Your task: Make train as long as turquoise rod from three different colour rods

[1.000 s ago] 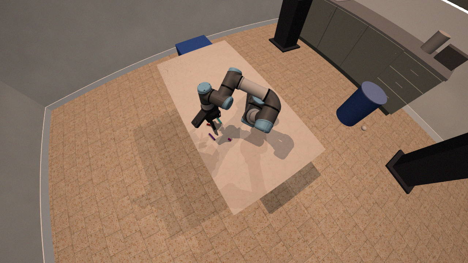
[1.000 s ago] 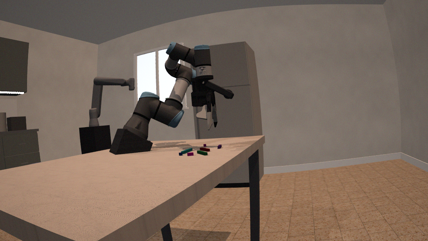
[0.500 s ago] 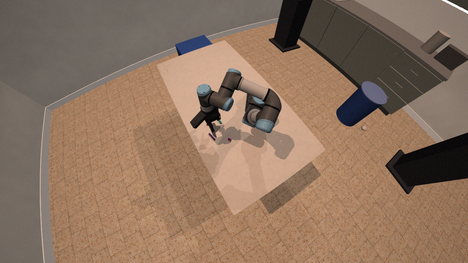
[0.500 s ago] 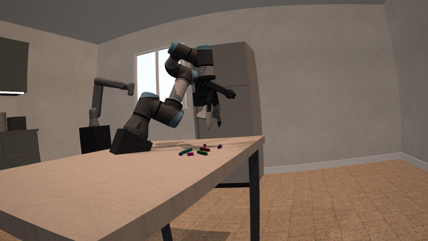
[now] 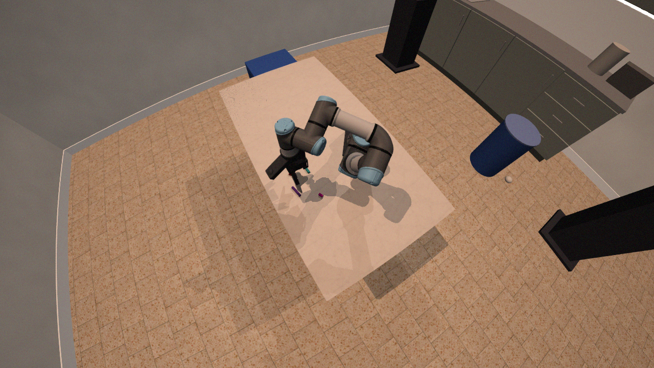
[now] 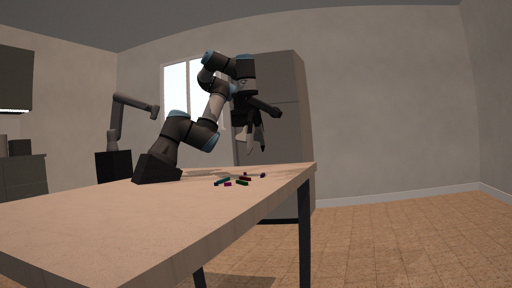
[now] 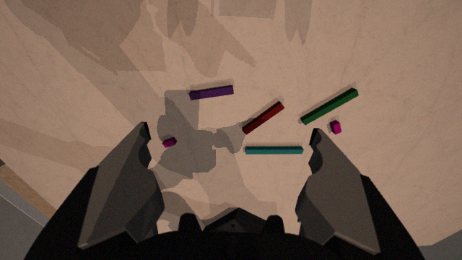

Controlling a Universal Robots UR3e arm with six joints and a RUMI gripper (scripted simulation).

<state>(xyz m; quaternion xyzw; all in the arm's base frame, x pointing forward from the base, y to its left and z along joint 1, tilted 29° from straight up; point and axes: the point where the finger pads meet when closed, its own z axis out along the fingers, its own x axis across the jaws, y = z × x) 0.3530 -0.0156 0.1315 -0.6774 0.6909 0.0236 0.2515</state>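
Observation:
Several rods lie flat and apart on the table. In the wrist view the turquoise rod lies between the fingers' lines, below a red rod. A green rod lies to the right, a purple rod farther off. One magenta rod lies by the left finger, another magenta rod by the right finger. A small blue rod lies at the turquoise rod's end. My gripper is open and empty, well above the rods.
The arm's base stands on the table behind the rods. The table's edge runs close at the lower left of the wrist view. A blue box sits at the table's far end, a blue bin on the floor.

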